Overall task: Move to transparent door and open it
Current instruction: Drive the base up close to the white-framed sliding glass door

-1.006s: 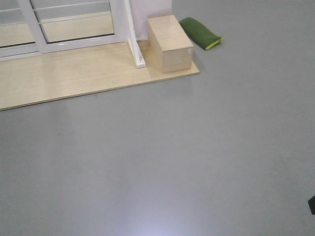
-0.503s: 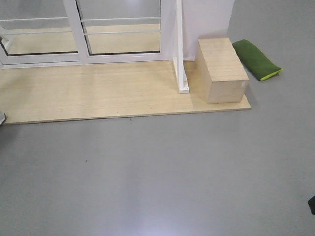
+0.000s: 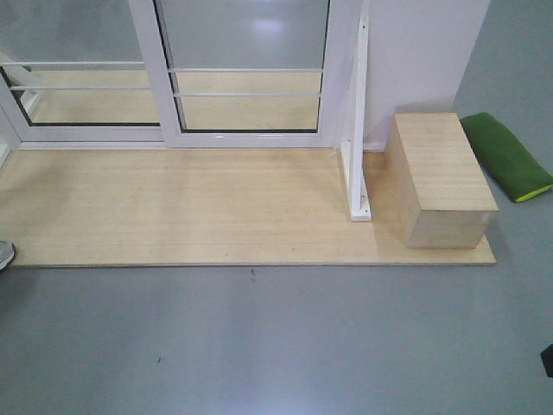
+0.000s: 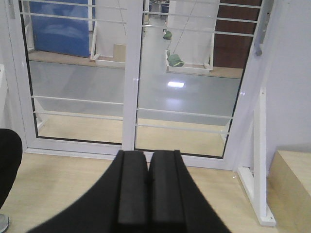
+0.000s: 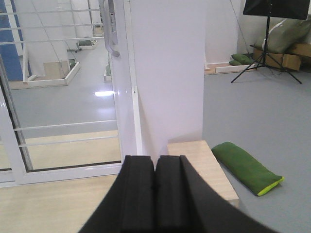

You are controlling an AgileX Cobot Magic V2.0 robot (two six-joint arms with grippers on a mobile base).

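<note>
Left end effector point(image 4: 147, 160) and right end effector point(image 5: 156, 162), each tightly closed (and empty), forward-facing.

I see a pale wooden box point(image 3: 441, 177) on the right end of a light wood platform point(image 3: 190, 207), just beside a slanted white post point(image 3: 358, 130). A green cushion point(image 3: 505, 156) lies on the grey floor point(image 3: 259, 346) right of the box.

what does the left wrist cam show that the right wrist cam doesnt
Left wrist only: the whole handle-less glass panel and the shut left gripper. Right wrist only: the green cushion, a black tripod and the shut right gripper. Both: the transparent door with its grey handle, the slanted white post and the wooden box.
</note>
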